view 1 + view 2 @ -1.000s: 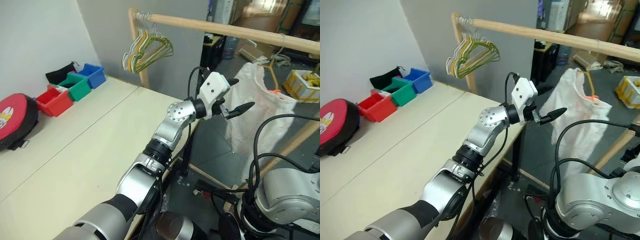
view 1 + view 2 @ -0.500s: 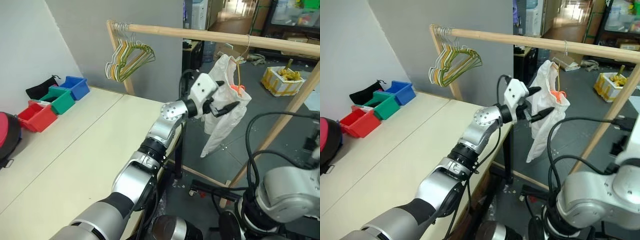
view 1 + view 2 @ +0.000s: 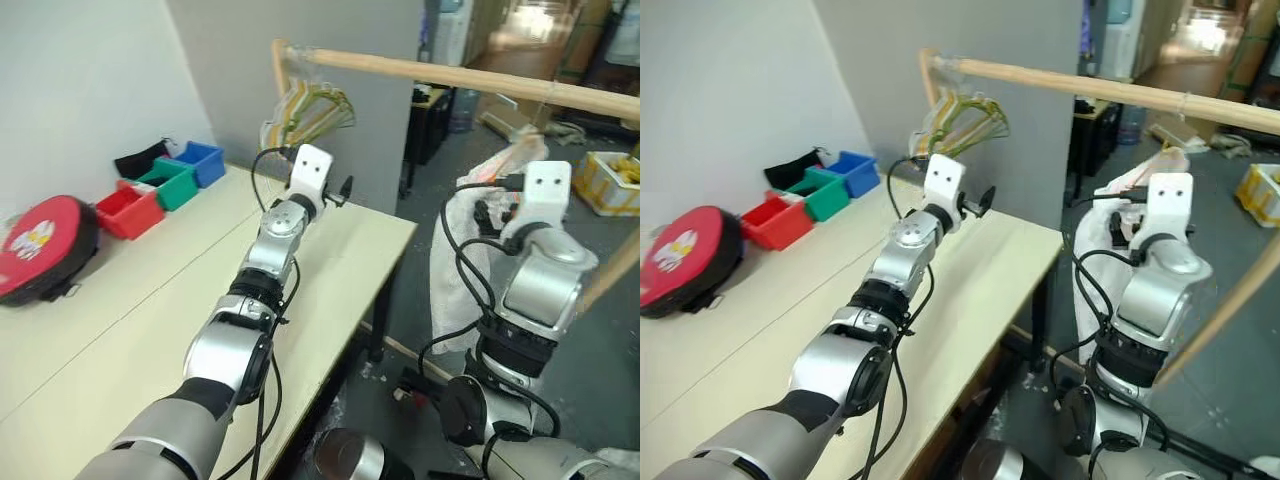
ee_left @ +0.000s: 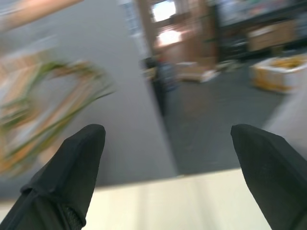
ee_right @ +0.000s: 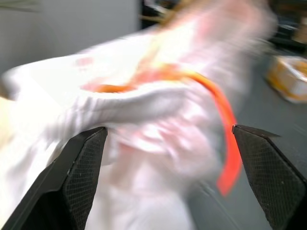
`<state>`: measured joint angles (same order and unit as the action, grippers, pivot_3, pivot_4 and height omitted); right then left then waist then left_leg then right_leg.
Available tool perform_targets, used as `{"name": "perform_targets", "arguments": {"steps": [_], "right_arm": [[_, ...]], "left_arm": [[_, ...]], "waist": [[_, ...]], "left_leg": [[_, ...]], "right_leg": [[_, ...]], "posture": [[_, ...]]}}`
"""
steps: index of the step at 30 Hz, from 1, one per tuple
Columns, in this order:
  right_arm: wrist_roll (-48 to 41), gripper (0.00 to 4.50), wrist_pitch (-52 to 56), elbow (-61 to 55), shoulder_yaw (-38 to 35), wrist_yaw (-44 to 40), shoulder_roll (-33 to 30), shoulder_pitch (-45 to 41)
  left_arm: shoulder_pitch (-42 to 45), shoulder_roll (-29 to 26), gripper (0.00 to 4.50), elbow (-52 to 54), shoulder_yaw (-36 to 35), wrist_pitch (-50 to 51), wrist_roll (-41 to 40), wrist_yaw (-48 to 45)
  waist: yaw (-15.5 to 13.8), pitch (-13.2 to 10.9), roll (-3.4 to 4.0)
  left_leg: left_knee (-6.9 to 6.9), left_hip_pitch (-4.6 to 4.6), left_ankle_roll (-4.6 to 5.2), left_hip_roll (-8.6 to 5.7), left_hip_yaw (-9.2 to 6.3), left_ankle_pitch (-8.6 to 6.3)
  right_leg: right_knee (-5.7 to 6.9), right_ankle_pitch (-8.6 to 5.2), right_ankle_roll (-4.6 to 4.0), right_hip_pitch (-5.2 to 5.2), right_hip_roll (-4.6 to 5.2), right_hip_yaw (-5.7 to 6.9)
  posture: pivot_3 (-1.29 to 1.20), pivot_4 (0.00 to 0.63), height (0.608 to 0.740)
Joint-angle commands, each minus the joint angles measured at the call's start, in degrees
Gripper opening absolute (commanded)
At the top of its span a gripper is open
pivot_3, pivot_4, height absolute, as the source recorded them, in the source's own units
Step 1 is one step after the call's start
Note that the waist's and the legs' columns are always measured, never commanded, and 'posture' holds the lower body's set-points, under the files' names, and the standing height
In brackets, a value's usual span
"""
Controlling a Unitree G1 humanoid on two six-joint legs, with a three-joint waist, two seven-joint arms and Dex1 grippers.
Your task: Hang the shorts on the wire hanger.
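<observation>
White wrinkly shorts (image 5: 158,139), orange hanger

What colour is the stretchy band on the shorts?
White, like the shorts; the right wrist view shows it best.

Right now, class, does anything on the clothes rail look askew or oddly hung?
Yes. The shorts hang bunched and lopsided from the wooden rail instead of spread flat, with the orange hanger sticking out at the waistband.

Both arms are reaching forward, roughly level; the left pincer (image 4: 168,177) and the right pincer (image 5: 168,172) are each gaping wide, gripping nothing.
</observation>
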<state>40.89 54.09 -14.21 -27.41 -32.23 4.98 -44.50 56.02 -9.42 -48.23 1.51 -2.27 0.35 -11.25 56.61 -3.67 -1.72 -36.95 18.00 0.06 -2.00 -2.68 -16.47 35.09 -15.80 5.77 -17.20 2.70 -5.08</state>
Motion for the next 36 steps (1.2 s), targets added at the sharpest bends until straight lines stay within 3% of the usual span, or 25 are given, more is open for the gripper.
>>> {"name": "perform_targets", "arguments": {"steps": [1,7,9,11,14,16,24,31,36], "right_arm": [[-6.9,4.40,-3.3,2.2,3.8,5.1,-0.5,-2.3],[-16.5,4.40,-7.5,10.6,10.2,8.5,2.5,-2.6],[-18.8,4.40,-8.3,12.1,12.0,9.7,2.7,-1.7],[-21.0,4.40,-8.8,13.5,13.2,10.9,3.0,-1.5],[-24.0,4.40,-9.4,15.0,15.3,12.3,3.2,-0.9],[-25.9,4.40,-9.9,16.0,17.3,13.2,3.6,0.1],[-31.0,4.40,-10.1,14.5,23.0,16.2,2.9,6.6],[-33.4,4.40,-9.4,13.4,21.5,20.3,0.3,9.4],[-33.0,4.40,-9.5,10.9,18.9,26.6,-1.9,12.5]], "left_arm": [[-1.4,-1.6,4.50,6.1,-1.9,2.8,-0.1,1.8],[-15.5,-3.5,4.50,27.4,-4.1,14.5,-0.5,4.3],[-19.0,-3.7,4.50,33.3,-4.5,18.1,-0.4,5.0],[-21.9,-3.8,4.50,38.2,-5.1,21.1,-0.4,5.6],[-26.5,-3.6,4.50,45.3,-6.7,25.7,-1.0,6.8],[-30.4,-3.8,4.50,50.4,-7.7,28.5,-0.8,7.5],[-40.2,-1.8,4.50,63.2,-10.6,36.6,-1.5,10.7],[-41.9,-0.5,4.50,64.9,-9.1,39.0,-1.7,10.5],[-37.9,-0.3,4.50,60.1,-7.0,37.3,-2.5,8.1]], "waist": [[-3.2,0.0,0.00],[-14.8,0.2,0.02],[-19.0,0.2,0.02],[-23.5,0.2,0.00],[-29.4,0.2,0.01],[-32.9,0.2,0.03],[-44.9,0.2,0.04],[-51.6,0.2,0.05],[-53.6,0.2,0.05]], "left_leg": [[0.00,0.03,0.00,-0.03,-0.01,0.00],[-0.05,0.99,0.01,-0.40,0.01,0.01],[-0.13,1.53,-0.02,-0.40,0.03,0.03],[-0.20,2.74,-0.29,-0.40,-0.06,0.35],[-0.39,3.45,-0.41,-0.41,-0.24,0.45],[-0.85,4.06,-0.44,-0.39,-0.52,0.45],[-1.05,4.02,-0.56,-0.45,-0.58,0.51],[-1.05,3.96,-0.76,-0.46,-0.73,0.64],[-1.05,3.94,-0.76,-0.50,-0.77,0.78]], "right_leg": [[0.02,0.00,0.03,-0.05,0.01,0.00],[1.24,-0.06,0.21,-1.54,0.62,-0.21],[1.92,-0.11,0.29,-2.39,0.64,-0.27],[2.55,-0.08,0.24,-3.84,0.61,-0.29],[3.01,-0.08,0.23,-4.72,0.58,-0.27],[3.14,-0.07,0.21,-5.12,0.53,-0.15],[2.98,0.15,-0.17,-5.09,0.45,-0.01],[2.93,0.26,-0.43,-5.14,0.39,0.21],[2.90,0.32,-0.65,-5.12,0.32,0.44]], "posture": [[-0.52,0.014,0.740],[-0.34,0.011,0.740],[-0.32,0.011,0.740],[-0.26,0.010,0.740],[-0.20,0.010,0.740],[-0.13,0.010,0.740],[-0.01,0.015,0.740],[0.01,0.015,0.740],[-0.04,0.007,0.740]]}}
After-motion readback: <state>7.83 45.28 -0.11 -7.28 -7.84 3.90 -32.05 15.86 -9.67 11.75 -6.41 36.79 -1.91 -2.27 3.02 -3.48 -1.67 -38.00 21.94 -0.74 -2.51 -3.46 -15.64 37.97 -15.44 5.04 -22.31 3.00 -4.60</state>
